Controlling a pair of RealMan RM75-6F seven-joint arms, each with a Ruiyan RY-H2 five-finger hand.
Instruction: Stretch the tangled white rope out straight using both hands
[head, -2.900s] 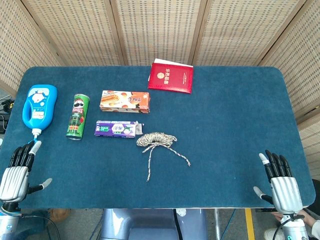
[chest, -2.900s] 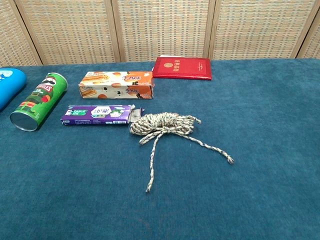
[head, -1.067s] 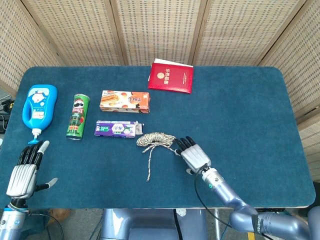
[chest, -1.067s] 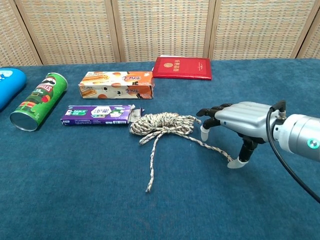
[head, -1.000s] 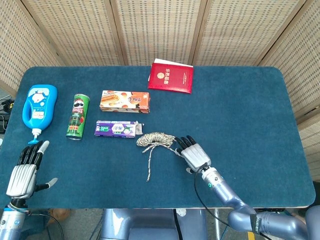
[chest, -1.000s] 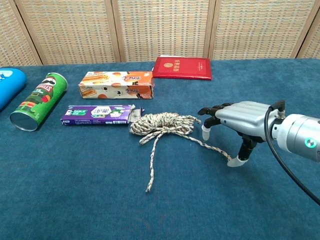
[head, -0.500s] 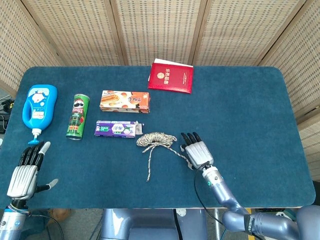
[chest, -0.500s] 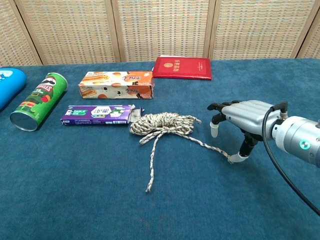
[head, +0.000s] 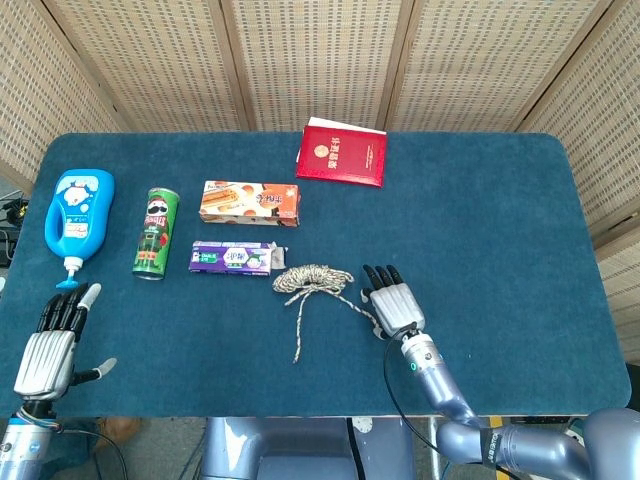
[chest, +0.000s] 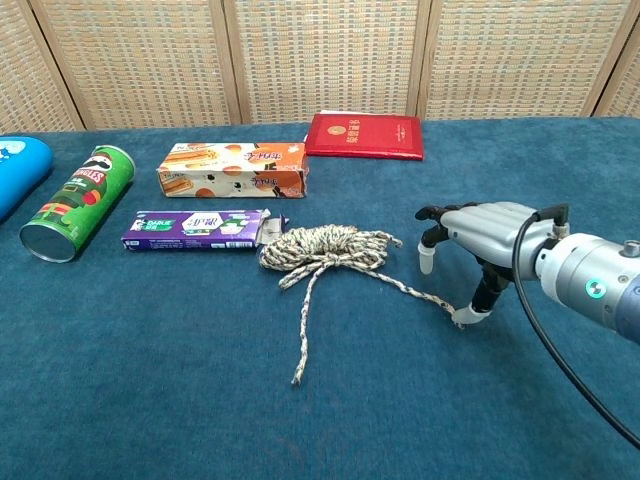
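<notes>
The white rope lies in a tangled coil at mid-table, with one tail running toward me and another running right. My right hand hovers palm down over the end of the right tail, fingers spread. Its thumb tip touches the table right at that rope end, and nothing is gripped. My left hand hovers open at the near-left table edge, far from the rope, and shows only in the head view.
A purple box lies touching the coil's left side. Behind it are an orange box and a red booklet; to its left are a green can on its side and a blue bottle. The blue table stretches right.
My right hand came in from the near-right table edge to the rope's right tail and drew back slightly to its end. The rope has not moved; the left hand barely shifted.
</notes>
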